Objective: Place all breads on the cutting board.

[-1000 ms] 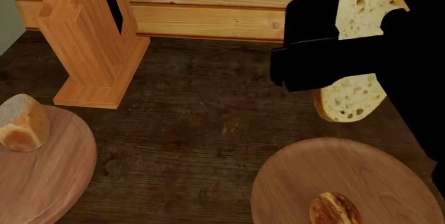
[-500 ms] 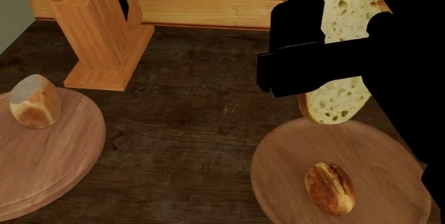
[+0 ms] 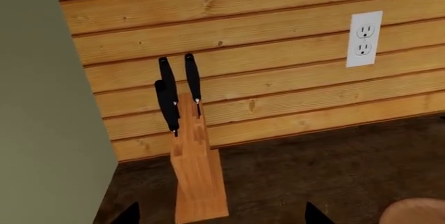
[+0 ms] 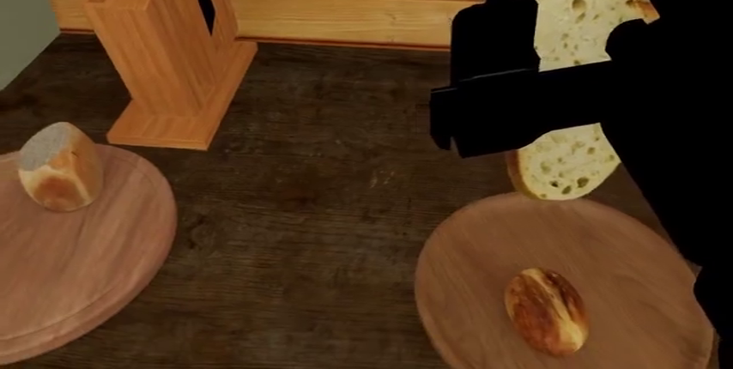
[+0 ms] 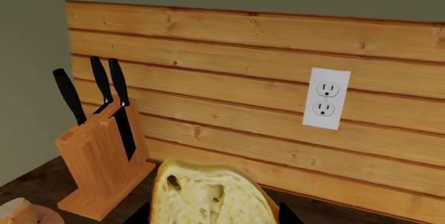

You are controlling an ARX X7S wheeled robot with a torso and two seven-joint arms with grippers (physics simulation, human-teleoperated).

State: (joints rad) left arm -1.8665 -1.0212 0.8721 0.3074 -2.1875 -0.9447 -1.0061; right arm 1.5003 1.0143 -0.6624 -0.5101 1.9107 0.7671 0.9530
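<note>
From the head, the right gripper (image 4: 521, 77) clamps the upright slice (image 4: 569, 163) above the cutting board's (image 4: 481, 249) far rim; the roll (image 4: 547, 310) lies on the board. In the right wrist view, the slice (image 5: 208, 198) stands between the fingers. The left wrist shows a knife block (image 3: 197, 166); that gripper's state I cannot tell.

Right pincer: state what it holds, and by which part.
The right pincer holds the bread slice upright, gripped across its middle, above the cutting board.

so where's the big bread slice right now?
Head view, upper right: the bread slice hangs upright in the right end effector, above the far rim of the cutting board where the roll lies.
</note>
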